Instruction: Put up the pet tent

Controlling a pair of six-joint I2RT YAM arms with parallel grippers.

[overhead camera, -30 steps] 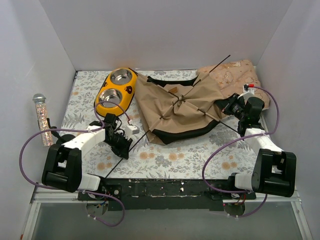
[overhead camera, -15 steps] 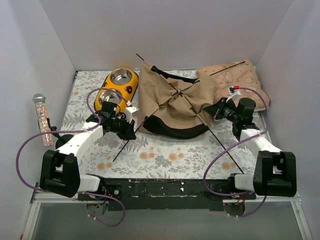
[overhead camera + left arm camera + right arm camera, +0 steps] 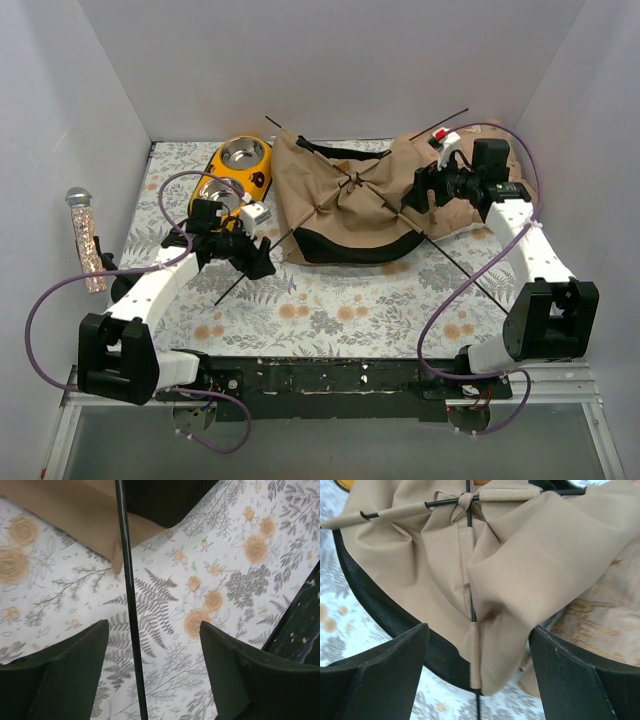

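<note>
The pet tent [image 3: 350,205] lies slumped at the back middle of the table, tan canvas with a black rim and thin black poles [image 3: 455,263] crossing over it. My left gripper [image 3: 256,264] hovers at the tent's front-left corner. Its jaws are open, and one pole [image 3: 131,630] runs free between them, close to the left finger [image 3: 65,675]. My right gripper [image 3: 413,200] is over the tent's right side, open. A tan pole sleeve [image 3: 472,645] and a fold of canvas [image 3: 535,565] lie between its fingers, untouched.
A yellow double steel bowl [image 3: 232,178] stands just left of the tent, behind my left wrist. A patterned beige cushion [image 3: 600,625] lies under the tent's right edge. A glitter-filled tube [image 3: 85,240] leans on the left wall. Pole ends stick out past the tent toward the front.
Both grippers have gone from shut to open, letting go of the poles. The right arm has swung back and up over the tent, and the tent has spread toward the back right.
</note>
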